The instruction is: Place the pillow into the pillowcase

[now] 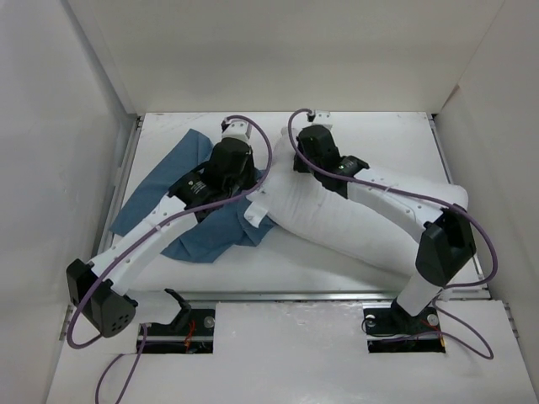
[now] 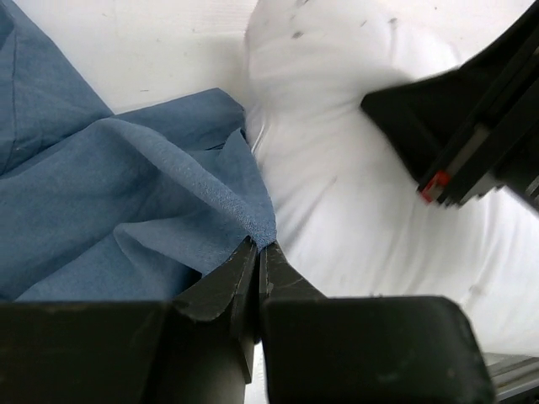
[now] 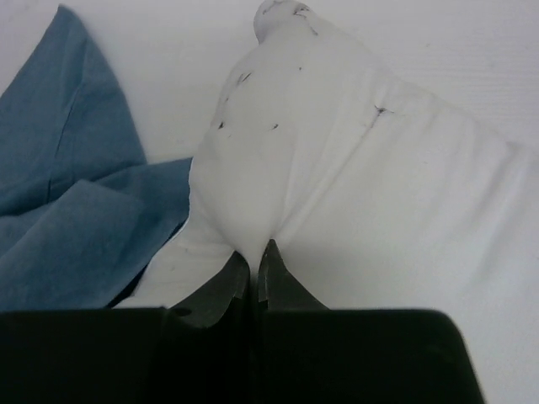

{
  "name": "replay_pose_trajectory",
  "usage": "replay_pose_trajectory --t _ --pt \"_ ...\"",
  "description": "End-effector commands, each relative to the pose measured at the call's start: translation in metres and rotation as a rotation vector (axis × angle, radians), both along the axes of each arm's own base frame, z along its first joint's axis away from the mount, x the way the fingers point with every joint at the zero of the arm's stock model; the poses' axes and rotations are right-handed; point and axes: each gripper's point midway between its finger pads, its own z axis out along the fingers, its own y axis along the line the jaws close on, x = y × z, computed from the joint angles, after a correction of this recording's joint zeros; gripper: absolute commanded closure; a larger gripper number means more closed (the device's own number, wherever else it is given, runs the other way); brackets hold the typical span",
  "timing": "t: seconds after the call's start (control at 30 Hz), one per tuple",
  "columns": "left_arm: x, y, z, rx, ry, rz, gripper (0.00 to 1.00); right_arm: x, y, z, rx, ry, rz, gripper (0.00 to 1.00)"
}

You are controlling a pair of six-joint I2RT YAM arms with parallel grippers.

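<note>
- Looking at the pillow [image 1: 354, 220] lying slantwise on the table [image 1: 387, 135], with the pillowcase [image 1: 173, 189] crumpled right against its left-arm end and touching it there.
- Got the left gripper [image 2: 259, 250] pinched tight on a hem fold of the pillowcase, just beside that same end of the pillow.
- Got the right gripper [image 3: 253, 257] squeezed nearly closed on a small tuck of the pillow's fabric near that end too.
- Worth worrying about that tiny tuck: probably slips out once the plump bulk of the pillow starts dragging.
- Can't tell whether the hem pinch caught one layer or both. If both, no mouth to aim at, and shoving the pillow just bulldozes the cloth away.
- Also looks limp and wrinkled all over, so could easily fold shut in front of the pillow's corner.
- Crowded, with both wrists near one end of the pillow, so a knock between them seems likely on any crossing move.
- Might snag the small tag at the pillow's corner on the hem as well.
</note>
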Motion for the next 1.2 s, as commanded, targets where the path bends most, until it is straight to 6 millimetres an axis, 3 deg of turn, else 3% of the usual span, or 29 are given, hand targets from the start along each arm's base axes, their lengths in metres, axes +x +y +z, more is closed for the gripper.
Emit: replay_pose_trajectory --t 0.0,0.13,0.17,0.23,0.27,0.33,0.37,0.47,0.5,0.6,0.63,0.7,0.73,0.77,0.83,0.87,0.93,1.03,1.1,1.13,1.17 --pt "-0.005 0.014 0.046 -0.046 -0.100 0.026 1.00 0.037 -0.031 0.087 0.116 -0.219 -0.171 1.00" --pt "-0.010 0.018 0.038 -0.046 -0.086 0.031 1.00 0.047 -0.045 0.102 0.123 -0.248 -0.200 1.00" --pt "-0.010 0.021 0.042 -0.049 -0.097 0.039 1.00 0.047 -0.042 0.109 0.128 -0.258 -0.184 1.00" --pt "-0.012 0.020 0.037 -0.047 -0.088 0.031 1.00 0.048 -0.035 0.102 0.130 -0.241 -0.152 1.00" --pt "-0.010 0.018 0.041 -0.058 -0.100 0.031 1.00 0.043 -0.021 0.105 0.147 -0.242 -0.092 1.00" --pt "-0.006 0.012 0.047 -0.068 -0.112 0.013 1.00 0.039 0.002 0.089 0.148 -0.212 -0.027 1.00" --pt "-0.002 0.009 0.049 -0.073 -0.118 0.013 1.00 0.029 0.021 0.085 0.151 -0.198 0.022 1.00" --pt "0.015 0.006 0.046 -0.052 -0.117 0.049 1.00 0.006 0.044 0.060 0.128 -0.135 0.056 1.00" --pt "0.021 0.006 0.047 -0.061 -0.111 0.066 1.00 -0.011 0.056 0.051 0.119 -0.123 0.067 1.00" --pt "0.028 -0.002 0.051 -0.068 -0.111 0.057 1.00 -0.037 0.059 0.047 0.139 -0.079 0.072 1.00" --pt "0.032 0.001 0.047 -0.054 -0.107 0.063 1.00 -0.051 0.054 0.048 0.150 -0.054 0.071 1.00" --pt "0.037 0.005 0.049 -0.058 -0.110 0.091 1.00 -0.060 0.044 0.051 0.175 -0.043 0.057 1.00" --pt "0.041 0.009 0.048 -0.050 -0.102 0.105 1.00 -0.070 0.040 0.036 0.153 -0.022 0.065 1.00" --pt "0.039 0.010 0.045 -0.051 -0.089 0.110 1.00 -0.074 0.033 0.039 0.168 -0.026 0.051 1.00" --pt "0.040 0.014 0.043 -0.052 -0.077 0.124 1.00 -0.075 0.031 0.026 0.173 -0.015 0.033 1.00" --pt "0.039 0.013 0.043 -0.064 -0.073 0.131 1.00 -0.073 0.033 0.004 0.136 0.018 0.031 1.00" --pt "0.038 0.019 0.038 -0.050 -0.058 0.157 1.00 -0.073 0.046 -0.018 0.141 0.072 0.049 1.00" --pt "0.034 0.031 0.051 -0.057 -0.091 0.202 1.00 -0.076 0.061 -0.057 0.083 0.154 0.118 1.00" --pt "0.036 0.034 0.057 -0.057 -0.107 0.221 1.00 -0.083 0.068 -0.063 0.075 0.160 0.200 1.00" --pt "0.038 0.041 0.062 -0.050 -0.117 0.248 1.00 -0.083 0.068 -0.040 0.089 0.081 0.253 1.00" --pt "0.039 0.041 0.066 -0.056 -0.124 0.249 1.00 -0.090 0.071 -0.033 0.100 0.059 0.313 0.97"
